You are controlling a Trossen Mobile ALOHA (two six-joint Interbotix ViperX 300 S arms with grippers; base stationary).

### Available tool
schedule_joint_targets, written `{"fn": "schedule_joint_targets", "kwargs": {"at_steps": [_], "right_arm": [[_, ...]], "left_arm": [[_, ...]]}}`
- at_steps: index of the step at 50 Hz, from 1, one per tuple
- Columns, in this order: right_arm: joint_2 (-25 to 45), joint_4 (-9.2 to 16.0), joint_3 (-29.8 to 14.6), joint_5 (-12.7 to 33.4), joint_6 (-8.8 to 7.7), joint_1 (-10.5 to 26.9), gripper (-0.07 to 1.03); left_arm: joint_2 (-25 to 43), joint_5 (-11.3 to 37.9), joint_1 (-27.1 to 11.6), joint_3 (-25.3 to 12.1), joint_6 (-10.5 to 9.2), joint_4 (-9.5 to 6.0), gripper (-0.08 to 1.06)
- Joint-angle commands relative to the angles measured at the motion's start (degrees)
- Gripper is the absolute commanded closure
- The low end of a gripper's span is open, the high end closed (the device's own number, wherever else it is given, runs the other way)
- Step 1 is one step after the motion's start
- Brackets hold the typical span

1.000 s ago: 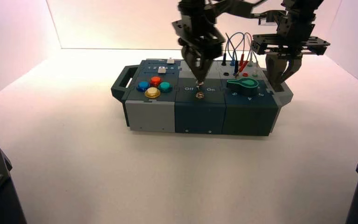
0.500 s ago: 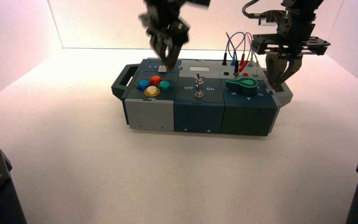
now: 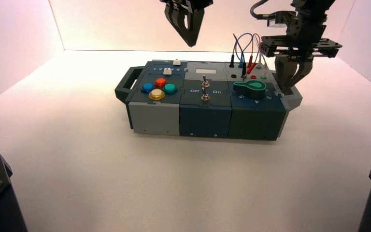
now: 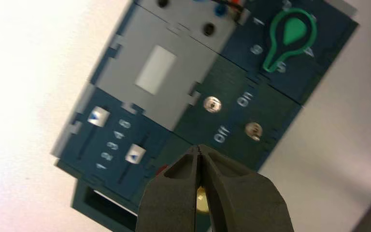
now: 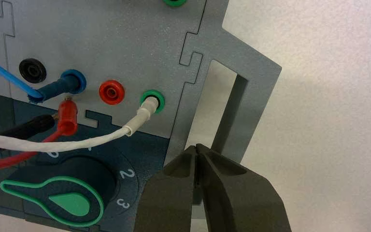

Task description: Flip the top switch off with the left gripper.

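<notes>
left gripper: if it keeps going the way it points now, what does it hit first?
Probably the button block: the left gripper hangs shut, its tip over the red button and yellow button, short of the top switch. Depth unclear.

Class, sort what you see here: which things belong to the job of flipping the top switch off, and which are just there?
Part of the job:
top switch
left gripper, raised above the box

Just there:
lower switch
coloured buttons
green knob
two sliders
plugged wires
right gripper, by the box's right handle
</notes>
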Motion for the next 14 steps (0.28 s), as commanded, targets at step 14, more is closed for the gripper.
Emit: {"fn": "schedule_joint_targets", "kwargs": {"at_steps": [14], "right_arm": [[1.05,0.44,-0.26,1.05,-0.97,1.93,0.98]], "left_arm": [[-1.49,1.23,-1.32,1.23,-1.58,0.09,1.01]]}}
